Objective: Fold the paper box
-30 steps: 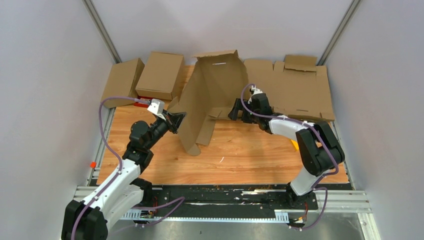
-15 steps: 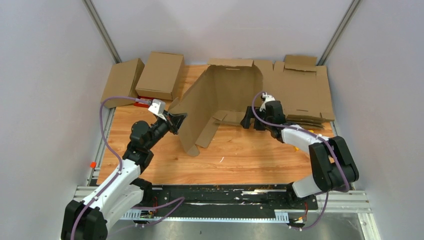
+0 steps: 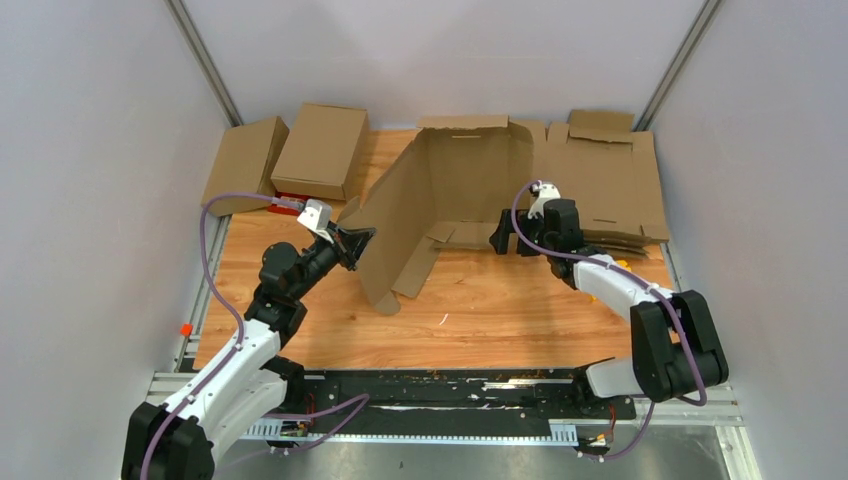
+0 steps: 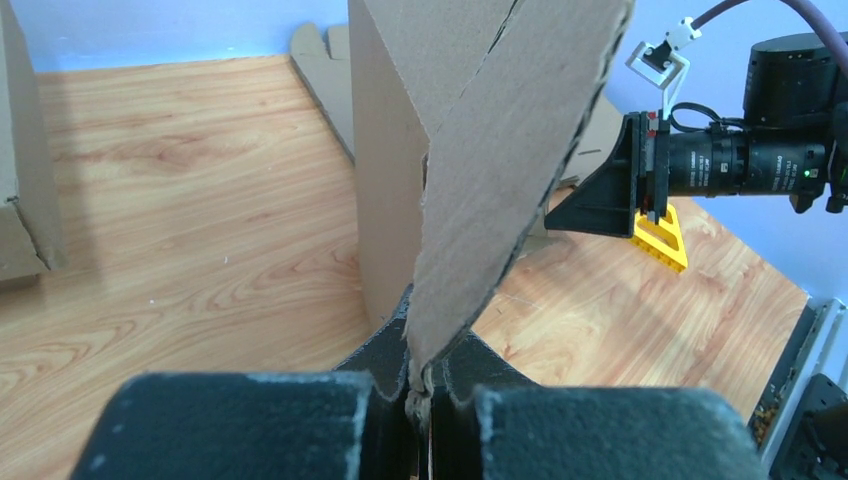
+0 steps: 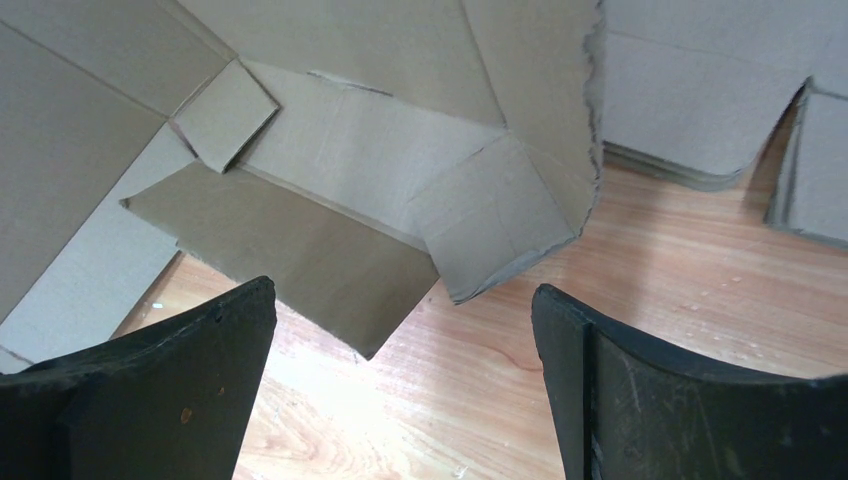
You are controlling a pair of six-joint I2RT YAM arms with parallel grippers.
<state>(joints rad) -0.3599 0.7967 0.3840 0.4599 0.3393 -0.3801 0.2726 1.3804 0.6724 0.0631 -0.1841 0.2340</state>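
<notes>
The plain brown corrugated cardboard paper box [image 3: 440, 195] is seen half raised on the light wooden table [image 3: 480, 320]. Its broad left panel is tilted up on edge, its rear wall is upright with a top flap bent over, and its smaller flaps lie flat on the wood between them.

The left gripper [image 3: 358, 240] is found at the box's left side. It is clamped tight on the outer edge of the tilted panel, and in the left wrist view the ragged cardboard edge is pinched between the two black fingers [image 4: 250, 425].

The right gripper [image 3: 500, 235] is held just to the right of the box, low over the wood. Its jaws are spread wide and nothing is held between them. In the right wrist view a small square flap and a long flat flap of the box are framed between its dark fingers [image 5: 170, 380], and no contact can be made out.

Two closed brown cardboard cartons [image 3: 322, 150] are set to the left of the box, with a small red card [image 3: 292, 196] showing under the nearer one. A wide stack of notched flat cardboard sheets [image 3: 600, 180] lies right of the box, against its rear wall. A small yellow plastic piece [image 4: 662, 240] is seen on the wood further to the box's right.
</notes>
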